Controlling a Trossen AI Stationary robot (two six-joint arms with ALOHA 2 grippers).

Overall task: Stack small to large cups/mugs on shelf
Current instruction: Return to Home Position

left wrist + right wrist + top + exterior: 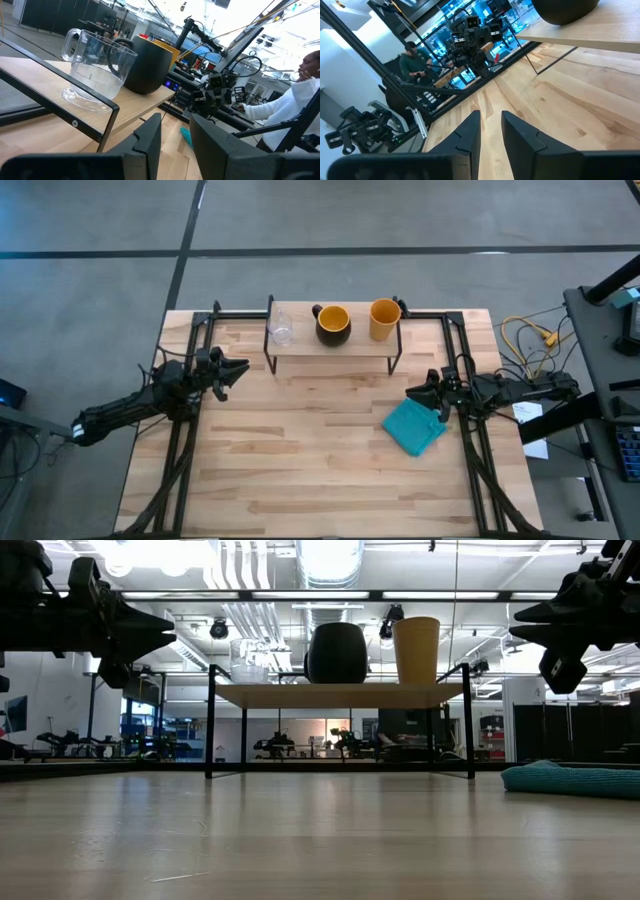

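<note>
Shelf [330,352] holds clear cup [281,327], dark mug [333,325], yellow cup [384,319] in a row; homing step
Left gripper [238,369] and right gripper [413,392] narrowly parted, empty; next: tuck both arms home

Both arms [130,408] are matte black (cables trailing), with angular wedge-shaped gripper fingers [147,142].

My two arms are held up out at either side. Left gripper [238,367] and right gripper [412,391] both point inward, fingers just a crack apart, gripping nothing.
</note>
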